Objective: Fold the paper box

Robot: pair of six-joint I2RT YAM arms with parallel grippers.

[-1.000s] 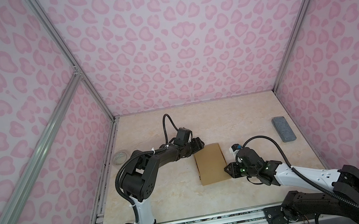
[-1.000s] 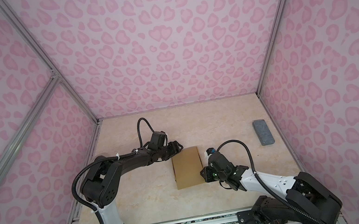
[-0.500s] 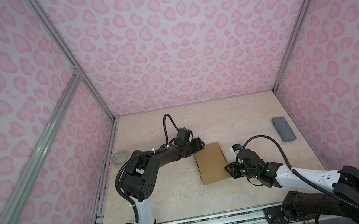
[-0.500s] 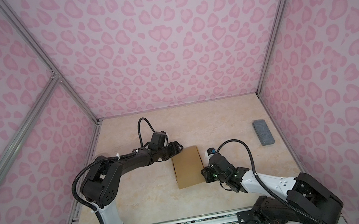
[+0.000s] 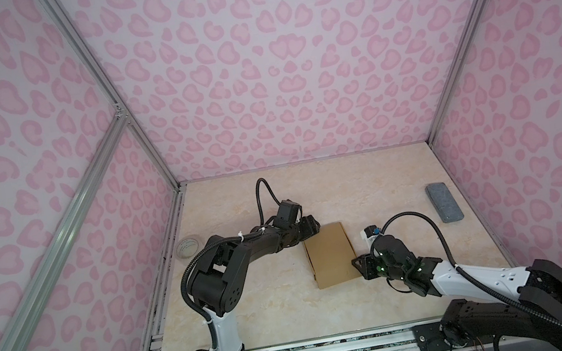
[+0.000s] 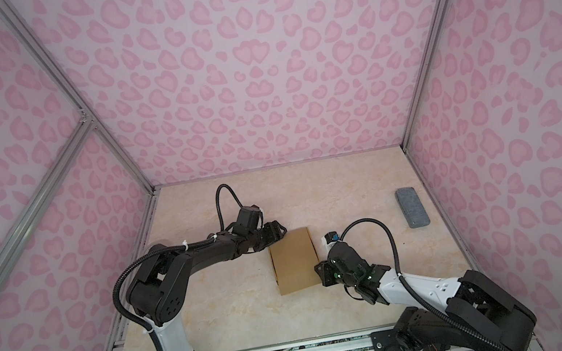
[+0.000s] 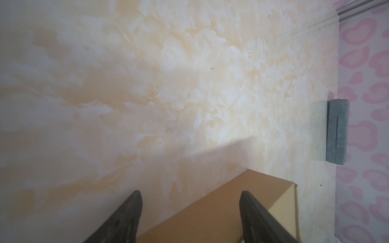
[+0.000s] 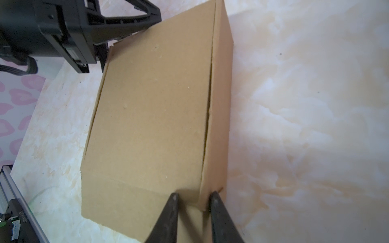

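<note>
In a top view the paper box (image 5: pixel 330 254) is seen folded shut at mid-bench, well apart from every edge. It is judged light, stiff and easily creased, best taken by a wall edge. In the left wrist view its back-edge corner is straddled by the widely spread left jaws. In the right wrist view its side wall is pinched at the front corner by the right jaws.

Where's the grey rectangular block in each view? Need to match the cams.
Top view: grey rectangular block lies far right on the floor, by the pink patterned wall.
Top view: same spot, far right by that wall.
Left wrist: beyond the box's corner, along the wall.
Right wrist: not in it.
Shared landmark: the brown cardboard paper box, which shows in all four views.
</note>
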